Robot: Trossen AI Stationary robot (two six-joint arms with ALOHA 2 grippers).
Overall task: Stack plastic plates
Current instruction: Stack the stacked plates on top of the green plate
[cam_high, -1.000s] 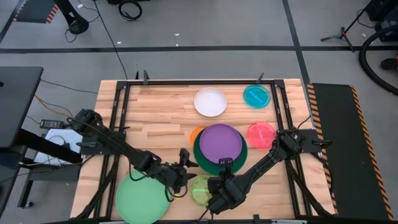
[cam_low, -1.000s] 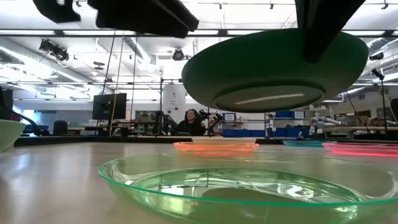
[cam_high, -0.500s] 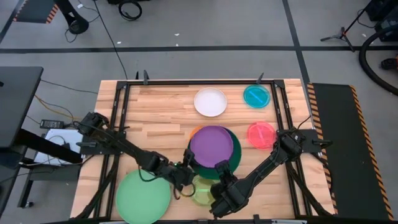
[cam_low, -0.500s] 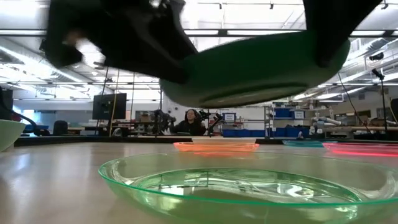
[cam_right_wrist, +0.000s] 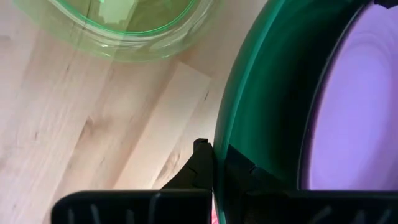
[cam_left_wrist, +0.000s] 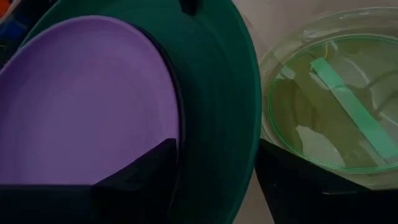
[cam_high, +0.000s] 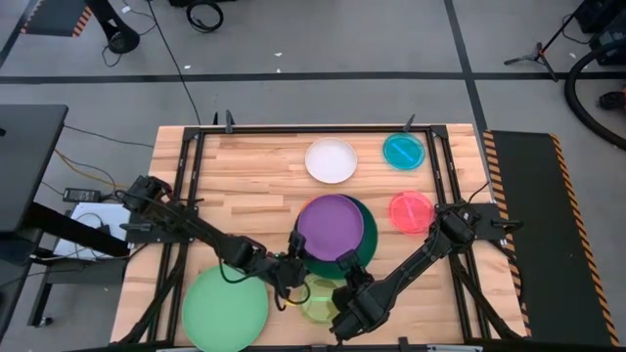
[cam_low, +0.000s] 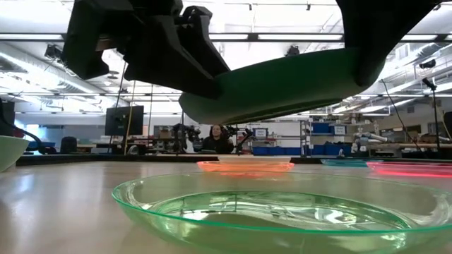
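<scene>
High view: lime plate [cam_high: 319, 296] nearest on worktop [cam_high: 254, 166]. Above it, dark green plate [cam_high: 364, 232] carrying purple plate [cam_high: 330, 227], shifted left since earlier, pinched by right fingers [cam_high: 350, 265]; left fingers [cam_high: 294, 256] spread astride its edge. Handover likely.

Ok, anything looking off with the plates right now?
Yes. The dark green plate, carrying the purple plate, hangs tilted above the table, the right pincer pinching its rim and the left pincer straddling the rim further left.

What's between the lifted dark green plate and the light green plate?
The lime plate lies on the table just beside that path, under the dark green plate's near edge. Nothing else shows before the light green plate.
</scene>
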